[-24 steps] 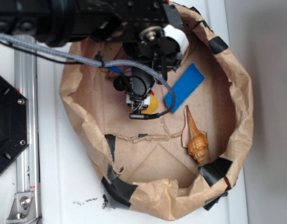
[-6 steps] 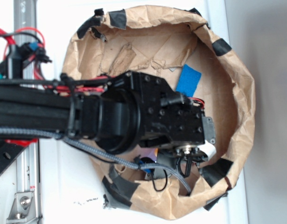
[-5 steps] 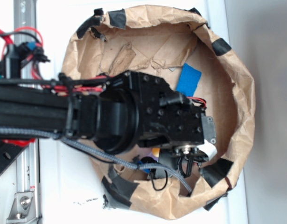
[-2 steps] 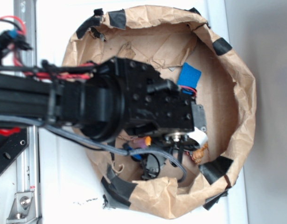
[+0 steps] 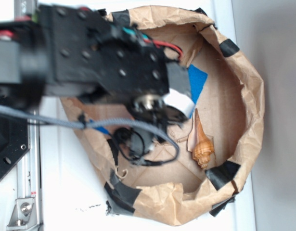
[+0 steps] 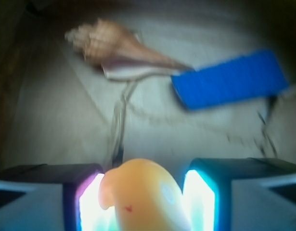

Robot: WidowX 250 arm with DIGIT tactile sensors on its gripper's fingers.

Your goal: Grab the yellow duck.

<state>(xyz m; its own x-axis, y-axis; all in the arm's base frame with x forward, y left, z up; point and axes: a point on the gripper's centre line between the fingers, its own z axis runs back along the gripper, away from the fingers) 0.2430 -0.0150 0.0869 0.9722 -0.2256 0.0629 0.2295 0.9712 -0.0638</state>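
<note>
In the wrist view we see the gripper [image 6: 147, 202] clamped on the yellow duck [image 6: 147, 197], one finger pressed against each side of its body. Beyond it lie the tan seashell [image 6: 120, 50] and the blue sponge [image 6: 230, 79], nearly touching on the floor of the brown paper basin [image 5: 249, 125], well apart from the duck.

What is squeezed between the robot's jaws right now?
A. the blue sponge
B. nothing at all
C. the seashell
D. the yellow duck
D: the wrist view shows the yellow duck pinched between the two jaws, while the seashell and blue sponge lie on the brown paper farther off.
</note>
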